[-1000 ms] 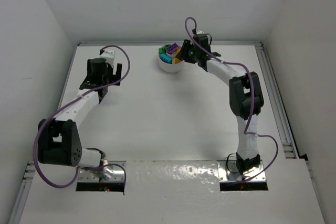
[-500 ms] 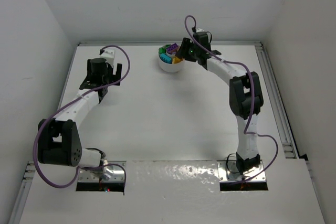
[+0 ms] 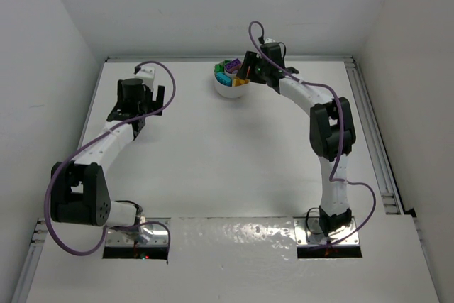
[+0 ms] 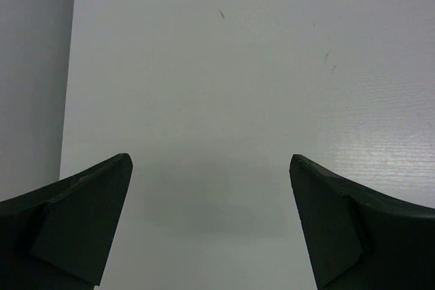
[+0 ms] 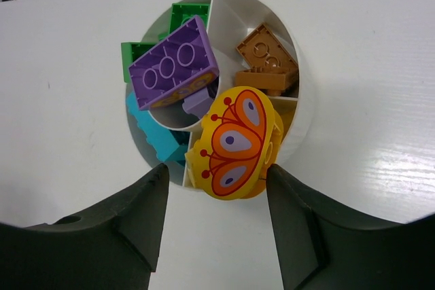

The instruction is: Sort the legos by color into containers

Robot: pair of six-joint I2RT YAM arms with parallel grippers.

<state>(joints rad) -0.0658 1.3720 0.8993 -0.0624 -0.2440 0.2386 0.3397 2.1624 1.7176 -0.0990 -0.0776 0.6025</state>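
Right end effector (image 5: 216,168) parted, left end effector (image 4: 209,159) wide; we warn: yellow lego (image 5: 234,142), perched on dish rim (image 5: 302,96), may topple out.

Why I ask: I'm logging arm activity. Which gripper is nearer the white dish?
Right. The right gripper hangs over the dish; the left gripper is far to its left, over the table.

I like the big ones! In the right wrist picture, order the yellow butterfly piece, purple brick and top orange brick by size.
1. yellow butterfly piece, though it is nearest the camera, so only just ahead
2. purple brick
3. orange brick
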